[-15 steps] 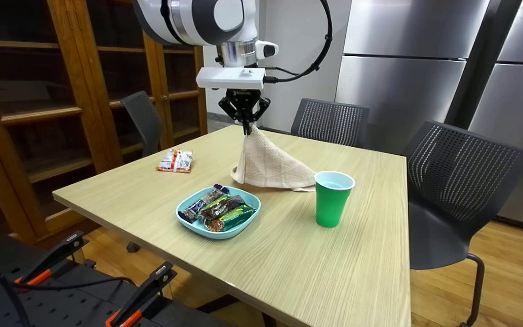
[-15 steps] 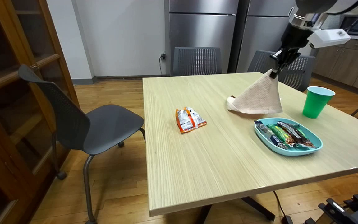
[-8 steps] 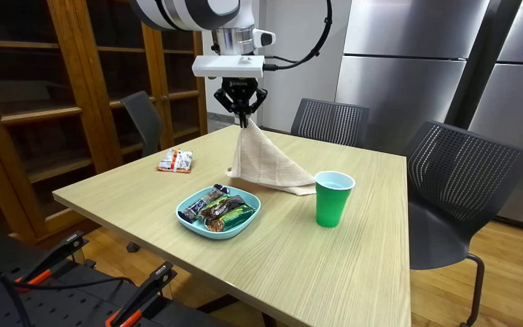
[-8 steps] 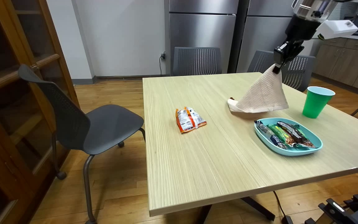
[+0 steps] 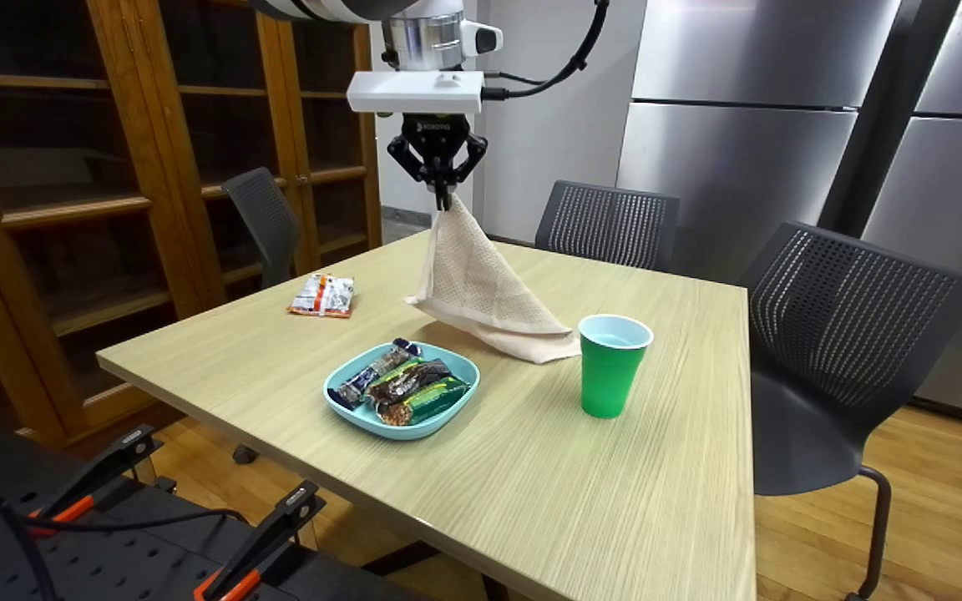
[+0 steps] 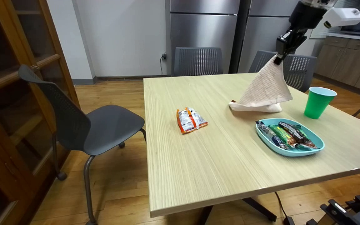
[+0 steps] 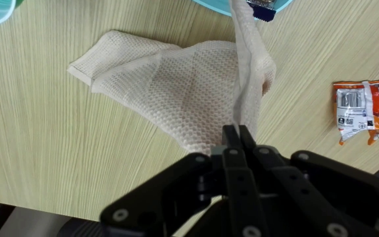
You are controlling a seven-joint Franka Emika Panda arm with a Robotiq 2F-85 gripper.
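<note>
Hanging from the gripper [image 5: 443, 205], which is pinched tight on what looks like a corner, the beige cloth [image 5: 481, 280] rests its lower end on the table [image 5: 656, 501] near the blue plate [image 5: 399, 432] and green cup [image 5: 610, 380]. It is probably light, limp and hard to damage; its waffled weave should resist slipping, and a hemmed edge or corner seems the best hold.

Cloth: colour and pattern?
The cloth is pale beige with a dimpled weave; best in the wrist view.

Pale wood-grain table [image 5: 598, 492]: turquoise dish [image 5: 402, 432], upright green cup [image 5: 610, 376], snack packet [image 6: 191, 120] lying flat, lower folds of cream cloth [image 5: 485, 288].
</note>
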